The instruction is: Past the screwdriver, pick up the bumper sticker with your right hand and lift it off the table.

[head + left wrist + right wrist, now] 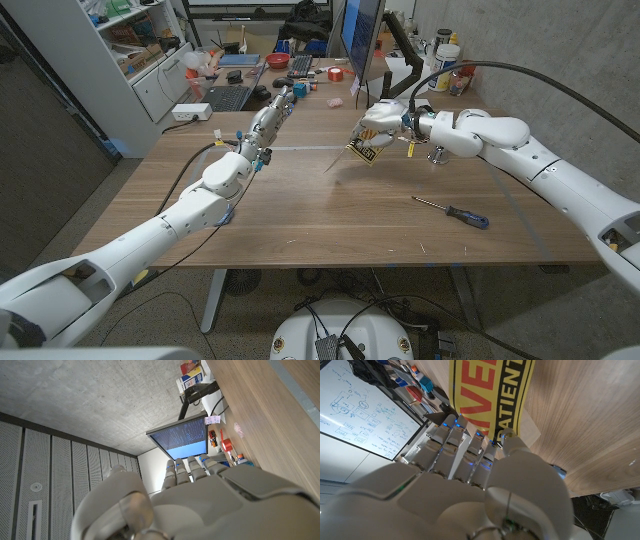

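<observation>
1. Nearest the robot's edge of the wooden table (330,235), on its right-hand side, lies the screwdriver (452,211), dark handle, thin shaft, flat on the boards and touched by nothing. It sits well short of the action, so the reach has gone past it as the task asks.

2. Further in, the left hand (268,122) is stretched out over the middle of the table. Fingers look straight and together along the arm's line, nothing in them that I can see. It is well clear of the wood.

3. Across to the far right side: the right hand (388,116) has the bumper sticker (367,145)! Yellow and black with bold lettering, it hangs down and toward the table's middle from the fingers, tilted, and there is a shadow on the wood beneath it. I'd judge it off the surface, or very nearly.

4. The right wrist view gives the close look: fingers (451,440) curled in with the thumb closing from the side, clamped on the sticker's near edge, the printed face running away beyond the fingertips over the wood grain.

5. So the grasp looks done and the lift appears under way or complete. What may be left is a little more height to clear the low corner.

6. Beyond, at the far edge: a monitor (362,35), keyboard (228,97) and assorted clutter.
</observation>
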Robot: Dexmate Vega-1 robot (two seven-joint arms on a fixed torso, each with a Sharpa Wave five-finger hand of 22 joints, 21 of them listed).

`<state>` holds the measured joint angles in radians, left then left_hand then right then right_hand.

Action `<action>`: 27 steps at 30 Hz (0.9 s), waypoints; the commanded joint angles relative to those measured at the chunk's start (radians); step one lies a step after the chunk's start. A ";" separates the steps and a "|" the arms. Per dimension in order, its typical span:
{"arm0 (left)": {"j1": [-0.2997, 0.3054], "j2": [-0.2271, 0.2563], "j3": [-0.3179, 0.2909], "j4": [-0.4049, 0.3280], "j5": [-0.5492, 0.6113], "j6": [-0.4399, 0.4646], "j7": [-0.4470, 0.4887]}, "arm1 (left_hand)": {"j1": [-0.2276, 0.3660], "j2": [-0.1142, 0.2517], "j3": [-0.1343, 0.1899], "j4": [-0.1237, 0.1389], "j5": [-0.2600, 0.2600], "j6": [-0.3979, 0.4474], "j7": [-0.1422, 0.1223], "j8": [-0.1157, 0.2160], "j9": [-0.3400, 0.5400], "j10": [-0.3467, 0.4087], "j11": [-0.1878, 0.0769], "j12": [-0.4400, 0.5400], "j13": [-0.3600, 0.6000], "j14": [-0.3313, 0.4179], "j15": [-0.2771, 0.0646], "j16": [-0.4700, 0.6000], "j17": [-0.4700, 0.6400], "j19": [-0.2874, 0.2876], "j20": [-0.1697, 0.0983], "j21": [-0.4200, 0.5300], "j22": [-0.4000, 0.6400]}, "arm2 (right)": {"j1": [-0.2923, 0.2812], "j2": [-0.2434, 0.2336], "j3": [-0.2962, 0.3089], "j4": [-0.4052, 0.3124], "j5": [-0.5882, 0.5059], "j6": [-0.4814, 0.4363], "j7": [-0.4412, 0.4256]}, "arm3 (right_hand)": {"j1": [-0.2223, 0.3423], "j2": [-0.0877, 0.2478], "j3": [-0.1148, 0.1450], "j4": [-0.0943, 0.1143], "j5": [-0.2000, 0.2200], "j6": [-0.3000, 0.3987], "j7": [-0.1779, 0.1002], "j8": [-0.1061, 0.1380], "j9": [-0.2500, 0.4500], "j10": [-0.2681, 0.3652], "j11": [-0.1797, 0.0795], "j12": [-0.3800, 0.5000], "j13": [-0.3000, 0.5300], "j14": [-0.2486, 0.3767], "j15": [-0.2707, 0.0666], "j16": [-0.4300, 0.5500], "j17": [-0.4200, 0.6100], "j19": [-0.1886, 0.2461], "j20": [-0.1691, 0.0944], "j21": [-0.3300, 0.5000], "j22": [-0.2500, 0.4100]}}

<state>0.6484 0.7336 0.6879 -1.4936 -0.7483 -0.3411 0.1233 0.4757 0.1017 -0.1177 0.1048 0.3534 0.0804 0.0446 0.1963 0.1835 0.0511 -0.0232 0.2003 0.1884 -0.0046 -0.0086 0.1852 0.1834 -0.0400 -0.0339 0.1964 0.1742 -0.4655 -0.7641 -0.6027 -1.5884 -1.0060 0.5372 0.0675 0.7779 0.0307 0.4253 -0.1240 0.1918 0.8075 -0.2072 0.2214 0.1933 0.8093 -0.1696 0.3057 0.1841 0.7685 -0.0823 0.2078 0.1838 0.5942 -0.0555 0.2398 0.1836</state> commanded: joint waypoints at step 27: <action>-0.018 -0.035 0.005 0.031 0.017 -0.006 -0.025 | 0.007 0.009 -0.010 -0.001 0.001 0.006 0.003 0.002 0.002 0.001 0.004 0.003 0.003 -0.004 -0.002 0.005 0.003 -0.007 -0.021 0.003 0.006 | -0.046 -0.034 0.098 -0.151 0.047 -0.049 0.074 | -0.004 0.005 0.012 -0.001 -0.005 0.018 -0.003 -0.008 0.003 0.030 -0.004 -0.014 0.003 0.026 -0.132 -0.004 0.004 0.004 -0.053 -0.011 0.004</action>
<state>0.6326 0.7076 0.6949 -1.4709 -0.7352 -0.3375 0.1054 0.4797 0.1057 -0.1193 0.1029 0.3534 0.0804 0.0445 0.1963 0.1835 0.0511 -0.0232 0.2003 0.1884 -0.0046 -0.0087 0.1852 0.1834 -0.0400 -0.0340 0.1964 0.1743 -0.5013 -0.7913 -0.5279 -1.7062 -0.9754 0.4962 0.1237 0.7780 0.0306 0.4286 -0.1268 0.1918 0.8184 -0.2071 0.2137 0.1930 0.8308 -0.1697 0.2951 0.1839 0.7848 -0.0878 0.2033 0.1836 0.5941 -0.0554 0.2321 0.1836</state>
